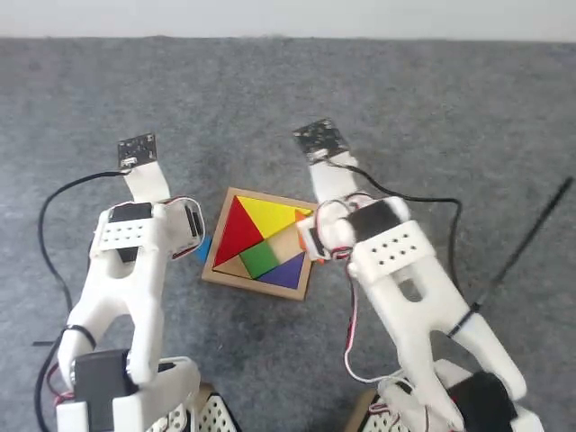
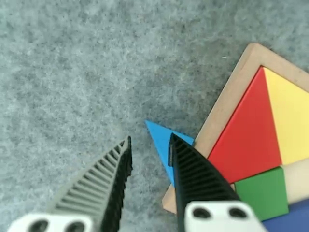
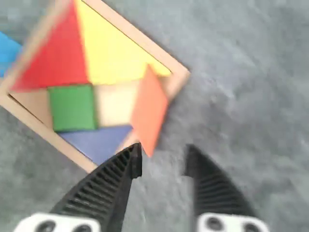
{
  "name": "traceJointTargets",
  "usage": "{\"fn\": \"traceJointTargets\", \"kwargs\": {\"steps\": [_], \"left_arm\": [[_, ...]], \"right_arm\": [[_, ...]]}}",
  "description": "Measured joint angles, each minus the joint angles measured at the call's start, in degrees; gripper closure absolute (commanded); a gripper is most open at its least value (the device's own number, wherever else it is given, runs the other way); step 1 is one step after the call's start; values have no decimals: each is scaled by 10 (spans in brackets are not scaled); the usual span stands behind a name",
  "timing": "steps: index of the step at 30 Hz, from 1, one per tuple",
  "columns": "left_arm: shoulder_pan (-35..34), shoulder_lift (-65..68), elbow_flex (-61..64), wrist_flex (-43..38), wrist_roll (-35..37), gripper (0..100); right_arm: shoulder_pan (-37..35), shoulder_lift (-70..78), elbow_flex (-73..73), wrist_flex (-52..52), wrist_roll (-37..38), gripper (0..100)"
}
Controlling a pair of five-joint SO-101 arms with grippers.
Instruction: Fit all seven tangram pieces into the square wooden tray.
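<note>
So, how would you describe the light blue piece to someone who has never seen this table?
Find the square wooden tray in the middle of the grey mat. Outside it, on the mat beside the edge nearest the red triangle, lies a light blue triangle. It is the only piece fully outside the tray, and paler than the dark blue piece inside.

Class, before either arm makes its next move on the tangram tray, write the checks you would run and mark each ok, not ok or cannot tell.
1. Red triangle, yellow triangle and green square flat in the tray: ok.
2. Orange piece seated: not ok, it overlaps the tray's rim.
3. Blue triangle in the tray: not ok, it lies on the carpet beside it.
4. Left gripper open by the blue triangle: ok.
5. Right gripper open near the orange piece: ok.
6. Bare gaps fit both pieces: cannot tell.
</note>
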Motion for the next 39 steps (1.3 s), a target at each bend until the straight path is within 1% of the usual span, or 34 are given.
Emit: {"fn": "traceJointTargets", "kwargs": {"steps": [6, 11, 21, 23, 26, 34, 39], "left_arm": [[0, 0, 0, 0, 0, 874], [0, 0, 0, 0, 0, 874], [0, 0, 0, 0, 0, 874], [0, 0, 0, 0, 0, 874], [0, 0, 0, 0, 0, 874], [0, 0, 0, 0, 0, 874], [0, 0, 0, 0, 0, 874]], "right_arm": [[-47, 126, 0, -87, -40, 723], [-58, 217, -25, -96, -53, 723], [-59, 290, -76, -105, -53, 725], [-59, 315, -96, -105, -53, 754], [-61, 345, -124, -105, -53, 835], [-55, 346, -141, -76, -38, 865], [-55, 344, -142, -54, -36, 940]]}}
